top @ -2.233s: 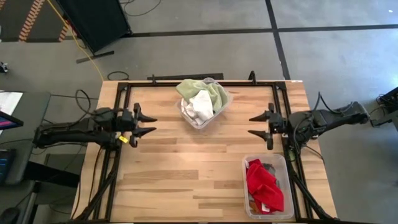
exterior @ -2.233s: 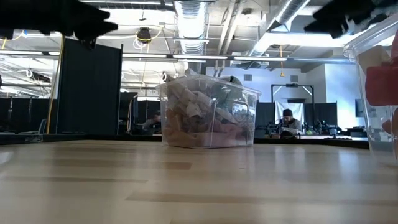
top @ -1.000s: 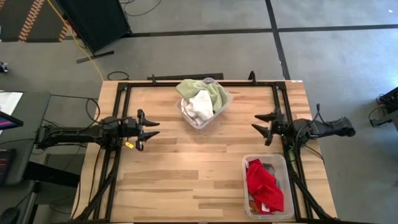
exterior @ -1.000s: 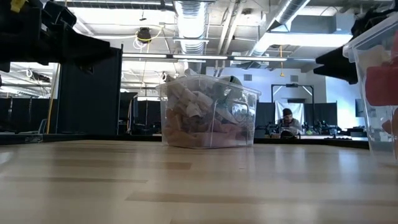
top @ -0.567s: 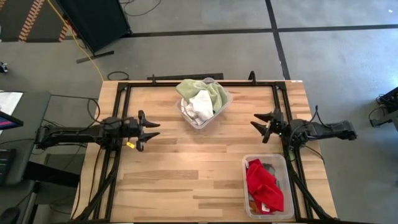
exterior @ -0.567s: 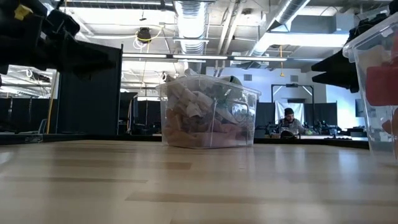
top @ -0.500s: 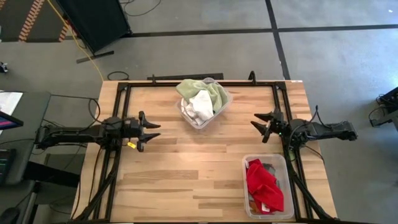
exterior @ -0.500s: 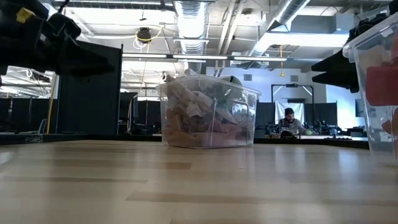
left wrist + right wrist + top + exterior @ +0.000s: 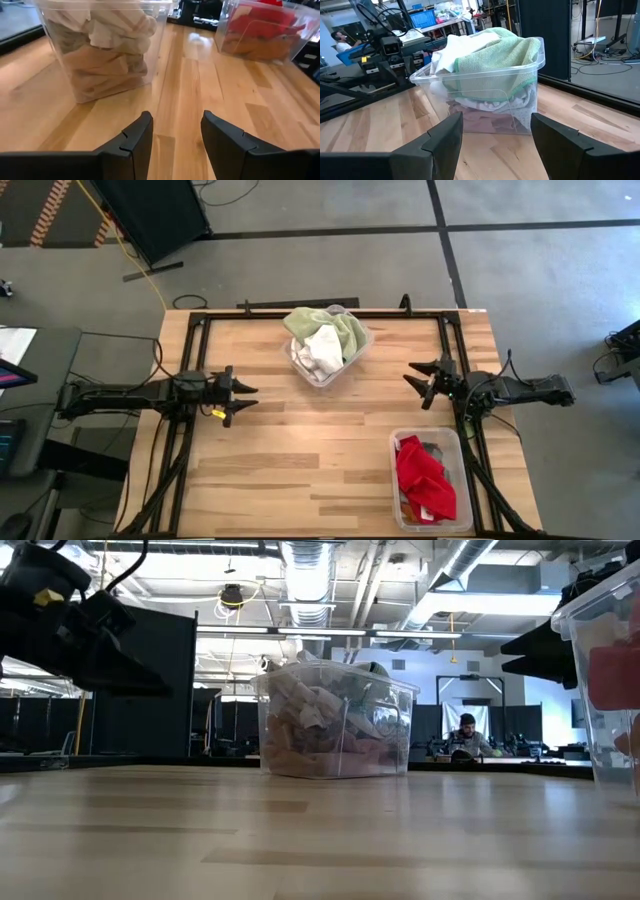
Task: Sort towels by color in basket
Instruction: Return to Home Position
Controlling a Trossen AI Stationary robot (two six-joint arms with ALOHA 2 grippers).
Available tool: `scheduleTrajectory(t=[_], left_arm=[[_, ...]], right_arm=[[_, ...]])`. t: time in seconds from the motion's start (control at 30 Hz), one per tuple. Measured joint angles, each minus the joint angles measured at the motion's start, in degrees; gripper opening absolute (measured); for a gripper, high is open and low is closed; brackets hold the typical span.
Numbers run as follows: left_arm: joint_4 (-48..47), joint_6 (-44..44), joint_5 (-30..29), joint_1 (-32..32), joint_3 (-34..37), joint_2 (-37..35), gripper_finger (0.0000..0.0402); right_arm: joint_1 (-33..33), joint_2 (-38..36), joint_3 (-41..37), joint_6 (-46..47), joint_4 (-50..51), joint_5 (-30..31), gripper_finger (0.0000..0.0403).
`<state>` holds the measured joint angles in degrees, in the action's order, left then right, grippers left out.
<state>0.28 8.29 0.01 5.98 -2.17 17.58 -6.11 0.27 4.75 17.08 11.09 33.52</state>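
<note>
Over the left edge of the wooden table (image 9: 290,470), your left gripper (image 9: 252,396) hung in the air, holding nothing and touching nothing. Its two dark fingers (image 9: 135,140) stood moderately apart, and bare wood showed through the gap. It pointed across the table toward the other arm. Opposite, over the right edge, your right gripper (image 9: 412,380) was equally empty. Its fingers (image 9: 445,137) were spread a little wider, and it faced back toward the left one.

The upper clear bin (image 9: 357,352) sat ahead of both grippers, off to the left gripper's left and the right gripper's right, well apart from each. It stood turned at a diagonal to the table edges. A pale green towel (image 9: 338,328) was draped over its heap, running along that diagonal. A white towel (image 9: 322,350) was bunched against it on the side nearer the left gripper, and tan cloths (image 9: 100,65) were packed beneath.

The lower clear bin (image 9: 457,442) stood near the right gripper, on its left side. The bin's long axis ran crosswise to the way that gripper pointed. A crumpled red towel (image 9: 425,478) lay lengthwise in it over a rust orange cloth (image 9: 255,47).
</note>
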Motion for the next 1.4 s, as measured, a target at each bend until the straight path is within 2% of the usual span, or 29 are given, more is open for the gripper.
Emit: scheduleTrajectory(t=[1.4], left_arm=[[-2.3, -1.6, 0.0, 0.0, -0.1, 0.0, 0.016]], right_arm=[[0.0, 0.0, 0.0, 0.0, 0.2, 0.0, 0.026]])
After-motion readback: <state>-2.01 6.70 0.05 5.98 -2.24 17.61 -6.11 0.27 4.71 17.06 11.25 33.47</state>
